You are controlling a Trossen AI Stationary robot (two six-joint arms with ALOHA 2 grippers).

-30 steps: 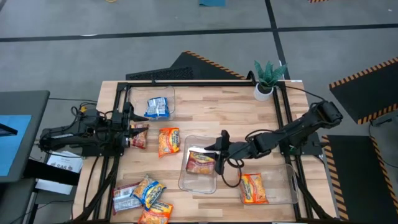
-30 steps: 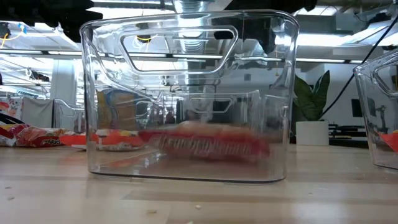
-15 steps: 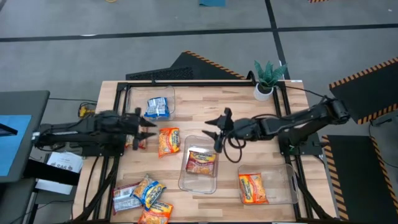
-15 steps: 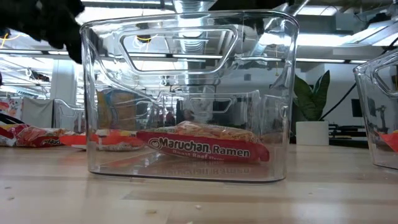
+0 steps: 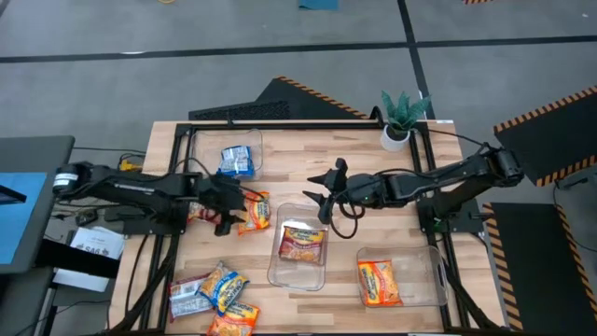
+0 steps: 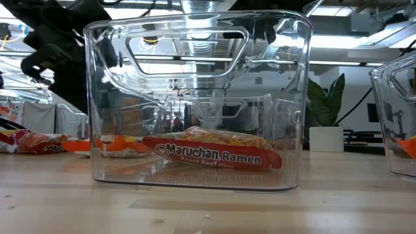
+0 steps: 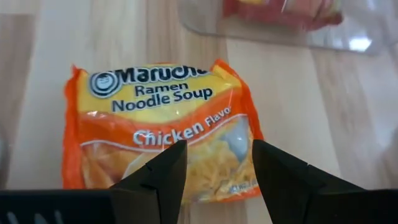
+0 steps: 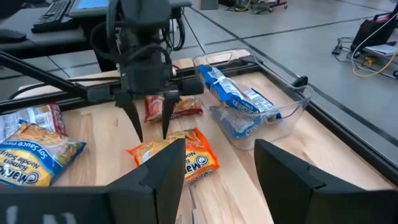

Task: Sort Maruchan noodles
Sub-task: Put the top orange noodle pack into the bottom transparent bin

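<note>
My left gripper (image 5: 230,206) (image 7: 217,168) is open and points down over the orange chicken noodle packet (image 5: 254,213) (image 7: 158,127), which lies flat on the table; its fingers stand just above the packet. My right gripper (image 5: 319,196) (image 8: 217,165) is open and empty, hovering past the far end of the middle clear bin (image 5: 280,266). A red-brown packet (image 5: 301,243) (image 6: 218,153) lies flat on that bin's floor. Another orange packet (image 5: 380,282) lies in the right bin, and a blue one (image 5: 236,161) (image 8: 239,99) in the far-left bin.
A red-brown packet (image 5: 203,211) (image 8: 168,107) lies beside the left gripper. Several more packets (image 5: 216,297) are piled at the table's near left corner. A potted plant (image 5: 401,117) stands at the far right corner. Bare wood lies between the bins.
My left gripper has swung from the table's left edge toward the middle and now points down over the orange packet. My right gripper has risen out of the middle bin and drawn toward the far edge. The red-brown packet has dropped and settled on the bin floor.
</note>
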